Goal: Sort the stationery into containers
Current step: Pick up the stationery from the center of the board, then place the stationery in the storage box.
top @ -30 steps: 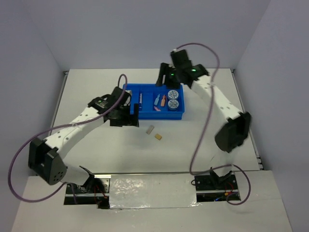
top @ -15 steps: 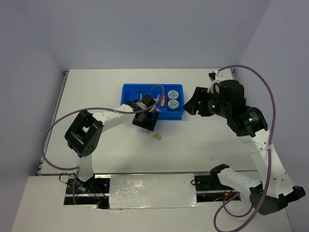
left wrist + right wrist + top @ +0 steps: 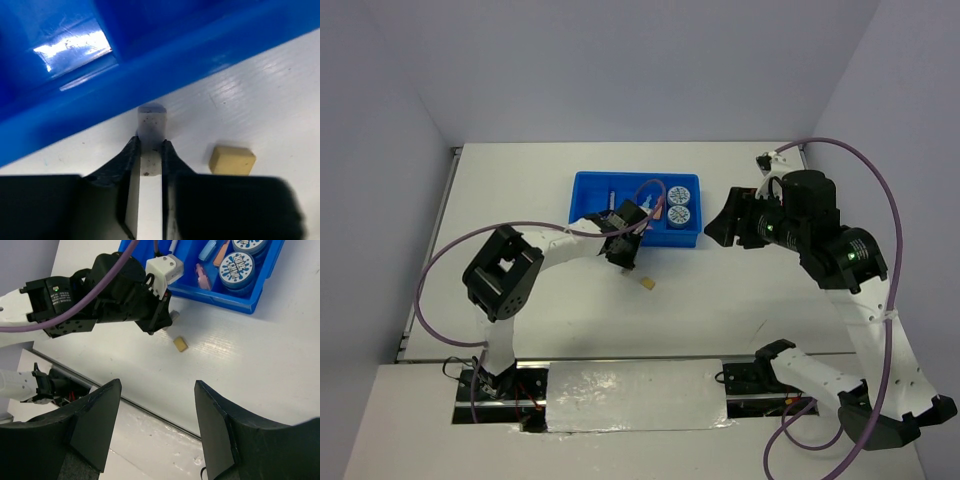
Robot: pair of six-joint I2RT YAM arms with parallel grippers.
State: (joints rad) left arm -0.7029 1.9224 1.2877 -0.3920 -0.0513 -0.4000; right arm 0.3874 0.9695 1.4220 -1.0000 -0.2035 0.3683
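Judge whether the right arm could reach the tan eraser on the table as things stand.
Probably yes. The tan eraser lies on bare table, clear of the blue tray, and the right fingers stand open. The left fingers, shut on the grey eraser, crowd one side.

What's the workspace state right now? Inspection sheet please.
Surface: white table, no spills seen.
Job's things: blue tray holds two tape rolls, a pink piece, an orange piece; tan eraser lies on the table beside it; grey eraser is in the left gripper.
Clutter: nothing seen.
Grippers: left gripper shut on the grey eraser; right gripper open, empty, right of the tray.
Cables: purple cables loop high; one arcs over the tray.
Surroundings: plain pale walls.
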